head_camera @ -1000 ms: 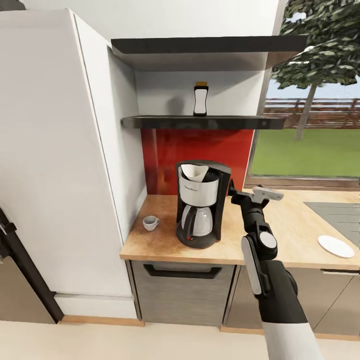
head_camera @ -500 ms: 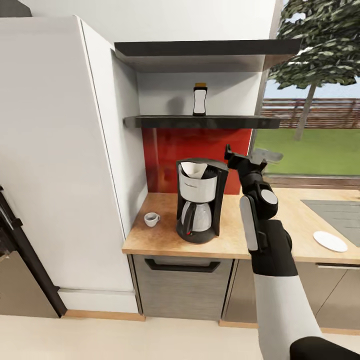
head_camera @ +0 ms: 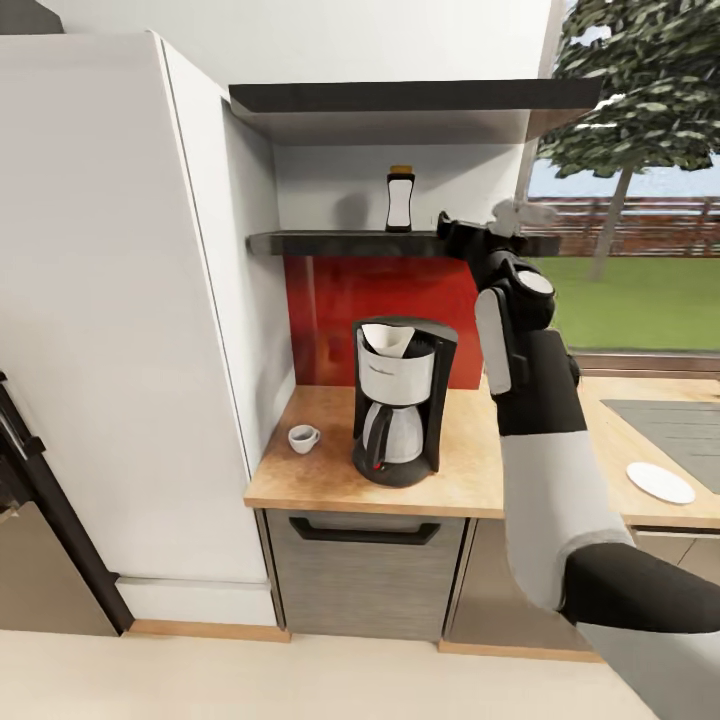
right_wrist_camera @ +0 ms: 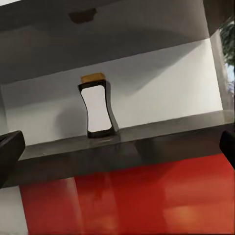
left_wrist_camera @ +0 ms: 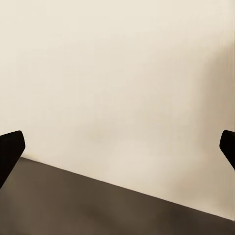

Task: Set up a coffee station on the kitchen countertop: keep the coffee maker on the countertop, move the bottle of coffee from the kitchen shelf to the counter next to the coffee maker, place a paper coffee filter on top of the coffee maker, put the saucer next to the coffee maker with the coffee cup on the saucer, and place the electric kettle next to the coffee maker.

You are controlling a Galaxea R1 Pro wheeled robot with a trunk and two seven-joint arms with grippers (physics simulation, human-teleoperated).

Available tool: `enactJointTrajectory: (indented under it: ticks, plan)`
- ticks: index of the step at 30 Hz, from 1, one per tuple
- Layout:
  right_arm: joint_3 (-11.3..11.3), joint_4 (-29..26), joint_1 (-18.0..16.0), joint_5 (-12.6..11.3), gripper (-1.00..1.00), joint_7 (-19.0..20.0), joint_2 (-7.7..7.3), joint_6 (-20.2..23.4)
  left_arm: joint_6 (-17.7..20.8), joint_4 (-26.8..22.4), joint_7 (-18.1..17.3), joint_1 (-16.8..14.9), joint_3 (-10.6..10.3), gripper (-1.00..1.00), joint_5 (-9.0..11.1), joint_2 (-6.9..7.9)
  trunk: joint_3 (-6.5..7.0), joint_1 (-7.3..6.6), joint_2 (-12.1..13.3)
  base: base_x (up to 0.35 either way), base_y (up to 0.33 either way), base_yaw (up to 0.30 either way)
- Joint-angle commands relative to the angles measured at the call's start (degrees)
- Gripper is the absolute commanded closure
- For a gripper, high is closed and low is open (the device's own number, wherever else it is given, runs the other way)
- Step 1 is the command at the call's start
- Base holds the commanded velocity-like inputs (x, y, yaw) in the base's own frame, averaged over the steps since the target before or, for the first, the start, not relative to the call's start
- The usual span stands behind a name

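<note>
The bottle of coffee (head_camera: 400, 200) (right_wrist_camera: 98, 106) stands upright on the black kitchen shelf (head_camera: 340, 243) (right_wrist_camera: 147, 142) above the red backsplash. My right gripper (head_camera: 450, 230) (right_wrist_camera: 117, 152) is raised to shelf height just right of the bottle, open, with nothing between its fingers. Below, the coffee maker (head_camera: 395, 415) stands on the countertop (head_camera: 320, 475) with the white paper coffee filter (head_camera: 388, 340) in its top. The coffee cup (head_camera: 302, 437) sits left of it. The saucer (head_camera: 659, 482) lies far right, near the sink. My left gripper (left_wrist_camera: 117, 152) is open over a beige surface.
A tall white cabinet (head_camera: 120, 320) walls in the counter's left end. A thicker dark board (head_camera: 400, 97) hangs above the shelf. A window (head_camera: 630, 250) is at the right, with the steel sink (head_camera: 680, 425) below it. Grey cabinet fronts (head_camera: 360, 590) sit under the worktop.
My right arm has risen from counter height beside the coffee maker up to the shelf's level. The head view shifted slightly at first; the objects have not moved.
</note>
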Motion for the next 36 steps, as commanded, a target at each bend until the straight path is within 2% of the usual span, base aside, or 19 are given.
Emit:
enactJointTrajectory:
  ticks: [1, 4, 7, 11, 14, 17, 20, 24, 31, 33, 36]
  plan:
    - [0.1, 3.9, -2.6, -0.5, -1.00, -0.4, 0.00, 0.3, -0.2, 0.0, 0.2, 0.0, -0.5, -1.00, 0.3, -0.11, -0.13, 0.04, -0.1, 0.000, 0.000, 0.000]
    - [0.2, 12.2, -7.8, -0.5, -1.00, -0.4, 0.00, 0.4, -0.2, 0.0, 0.2, 0.0, -0.6, -1.00, 0.2, -0.83, -0.13, 0.04, -0.1, 0.000, 0.000, 0.000]
    - [0.2, 22.9, -14.6, -0.5, -1.00, -0.4, 0.00, 0.3, -0.2, 0.0, 0.3, 0.0, -0.8, -1.00, 0.0, -1.61, -0.13, 0.04, -0.1, 0.000, 0.000, 0.000]
    - [0.2, 29.6, -18.5, -0.4, -1.00, -1.3, 0.00, 0.3, -0.2, 0.0, 0.4, 0.0, -0.8, -1.00, 0.0, -1.85, -0.13, 0.04, -0.1, 0.000, 0.000, 0.000]
    - [0.2, 32.5, -21.2, -0.4, -1.00, -5.6, 0.00, 0.3, -0.2, 0.0, 0.4, 0.0, -0.7, -1.00, 0.0, -2.03, -0.13, 0.04, -0.1, 0.000, 0.000, 0.000]
    - [0.3, 33.2, -23.2, -0.5, -1.00, -9.6, 0.00, 0.2, -0.2, 0.0, 0.5, 0.0, -0.7, -1.00, 0.0, -2.28, -0.13, 0.04, -0.1, 0.000, 0.000, 0.000]
    - [1.4, 32.7, -23.9, -0.5, -1.00, -11.0, 0.00, 0.2, -0.1, 0.0, 0.6, 0.0, -0.6, -1.00, 0.0, -2.37, -0.13, 0.04, -0.1, 0.000, 0.000, 0.000]
    - [2.5, 31.0, -24.1, -0.5, -1.00, -11.6, 0.00, 0.3, 0.0, 0.0, 0.6, 0.0, -0.6, -1.00, 0.0, -2.41, -0.13, 0.04, -0.1, 0.000, 0.000, 0.000]
    - [2.7, 28.3, -24.2, -0.5, -1.00, -11.7, 0.00, 0.3, 0.1, 0.0, 0.4, 0.0, -0.6, -1.00, 0.1, -2.41, -0.13, 0.04, -0.1, 0.000, 0.000, 0.000]
    - [3.2, 28.3, -23.6, -0.5, -1.00, -11.8, 0.00, 0.5, -0.6, -0.6, 0.0, 0.5, -0.4, -1.00, 0.6, -2.92, -0.13, 0.04, -0.1, 0.000, 0.000, 0.000]
    - [3.2, 28.3, -23.2, -0.5, -1.00, -11.8, 0.00, 0.5, -1.4, -1.3, -0.1, 0.5, -0.4, -1.00, 0.6, -2.93, -0.13, 0.04, -0.1, 0.000, 0.000, 0.000]
